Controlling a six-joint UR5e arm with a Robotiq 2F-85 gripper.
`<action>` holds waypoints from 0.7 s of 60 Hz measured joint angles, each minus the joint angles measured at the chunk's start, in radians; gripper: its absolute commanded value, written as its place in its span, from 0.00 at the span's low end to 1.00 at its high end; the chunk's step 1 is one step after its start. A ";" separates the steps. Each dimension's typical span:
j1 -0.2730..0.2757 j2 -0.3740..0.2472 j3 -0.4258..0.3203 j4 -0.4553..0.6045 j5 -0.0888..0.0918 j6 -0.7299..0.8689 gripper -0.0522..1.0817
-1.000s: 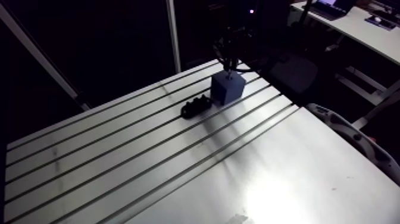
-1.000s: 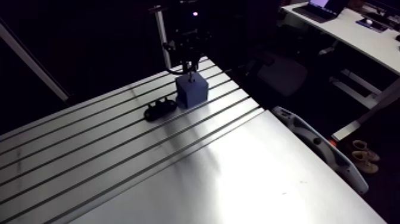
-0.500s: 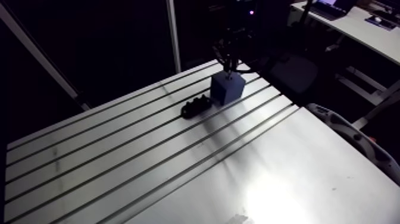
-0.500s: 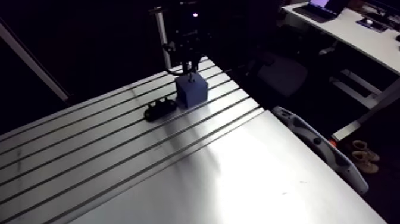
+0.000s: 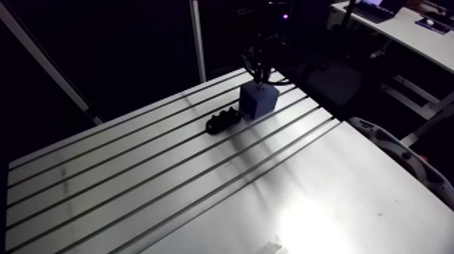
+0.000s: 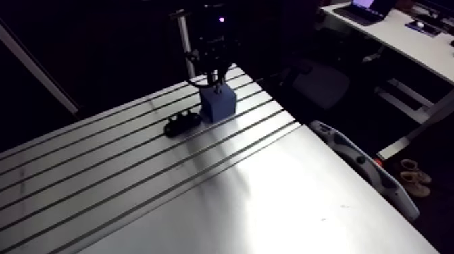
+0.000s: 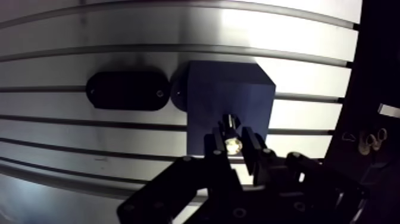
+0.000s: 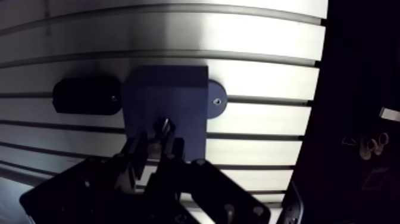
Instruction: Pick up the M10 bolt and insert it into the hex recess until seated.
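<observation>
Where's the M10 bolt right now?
In the wrist view, the bolt is held in the gripper, tip over the blue block, which has a black holder beside it.

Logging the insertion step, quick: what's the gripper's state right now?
Gripper: shut on the M10 bolt, over the blue block.

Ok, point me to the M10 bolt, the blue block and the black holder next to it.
M10 bolt [image 7: 231,143]: wrist view, on its bright end.
Blue block [image 7: 229,98]: wrist view, on its top face.
Black holder [image 7: 126,91]: wrist view, on the middle of its top.
</observation>
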 measured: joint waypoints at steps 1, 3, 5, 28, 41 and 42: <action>0.000 0.000 0.000 0.000 0.000 0.000 0.55; 0.001 0.000 0.001 0.000 0.000 0.000 0.36; 0.001 0.000 0.001 -0.001 0.000 0.000 0.27; 0.003 -0.001 0.010 -0.051 -0.004 0.001 0.05; 0.003 -0.005 0.011 -0.075 -0.005 0.003 0.05; 0.003 -0.005 0.011 -0.076 -0.005 0.004 0.05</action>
